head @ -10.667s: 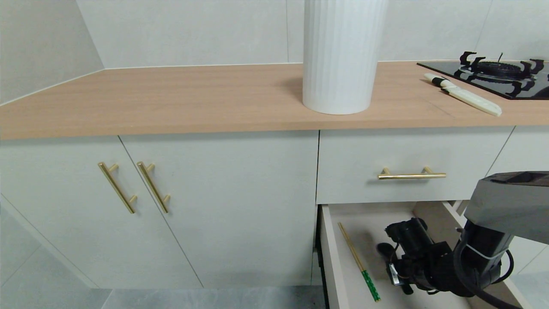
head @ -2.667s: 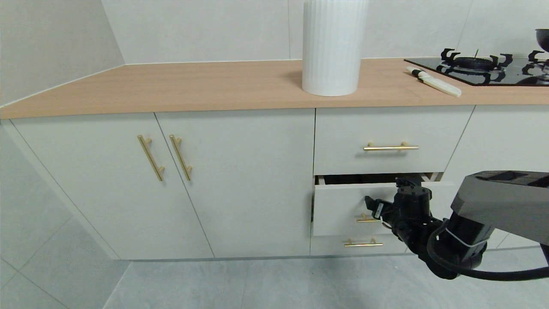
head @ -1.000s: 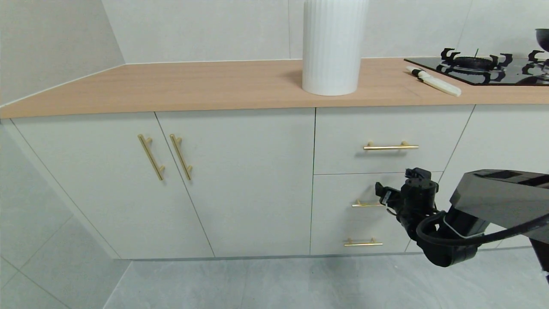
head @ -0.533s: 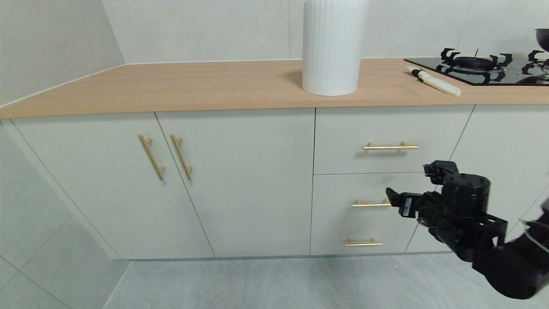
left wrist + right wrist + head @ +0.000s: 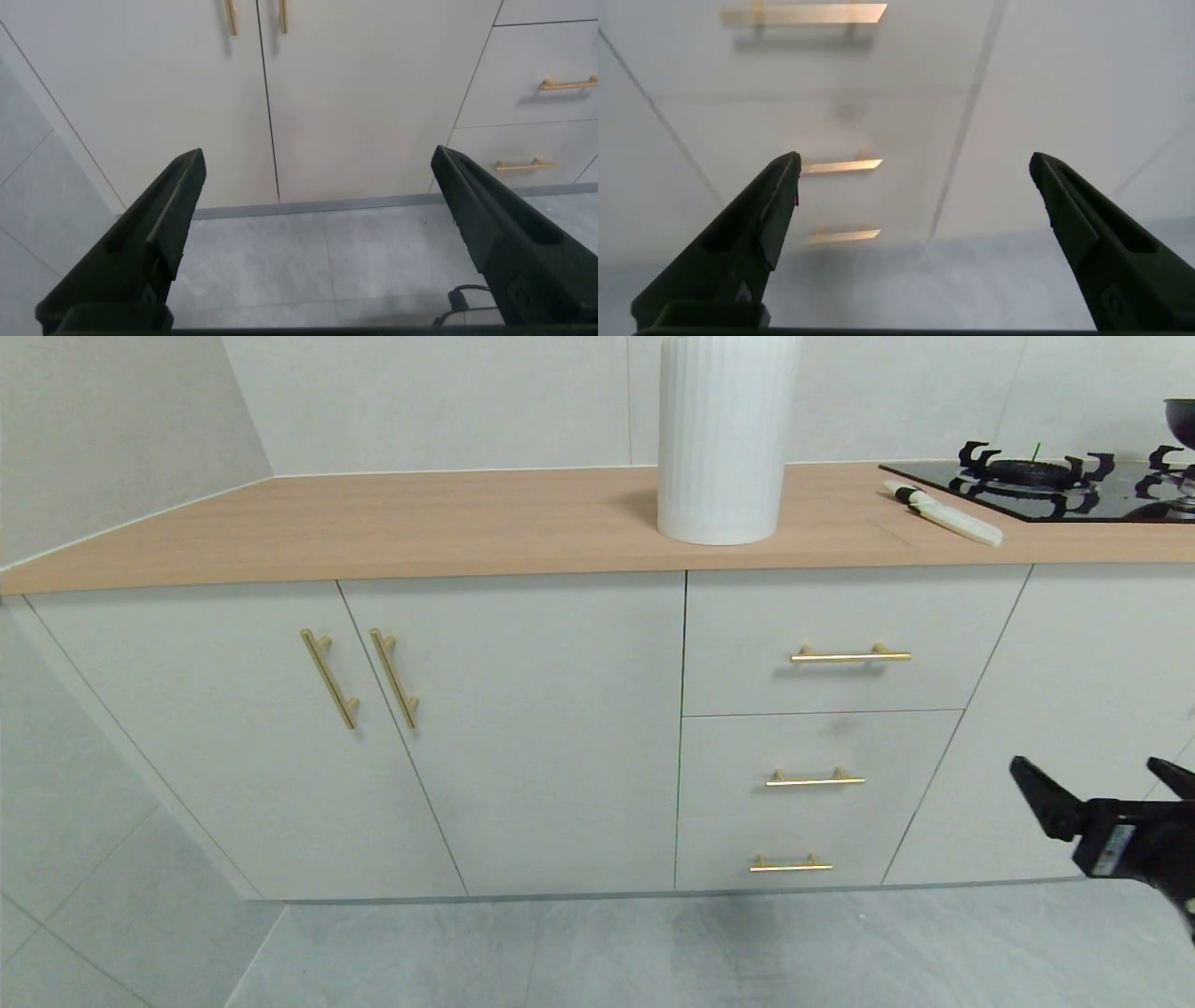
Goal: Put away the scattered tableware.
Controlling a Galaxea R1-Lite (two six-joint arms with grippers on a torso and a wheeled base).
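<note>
Head view: the right gripper [image 5: 1092,773] hangs low beside the cabinet, its fingers spread wide and empty; the knife [image 5: 943,511], slim, cream and smooth, lies on the matt wood-grain countertop [image 5: 420,523] well above the fingers, just beside the glossy black hob [image 5: 1102,495]; a ribbed white vase [image 5: 719,439] stands near; all three drawers [image 5: 822,742] are shut, so I judge the knife could be lifted with nowhere open to go, and its slick narrow body may slip from a pinch. Left wrist view: the left gripper [image 5: 318,159] is spread too, flat pale cupboard doors [image 5: 374,93] beyond its fingers. Right wrist view: thin brass handles [image 5: 842,166] show beyond the fingers.
</note>
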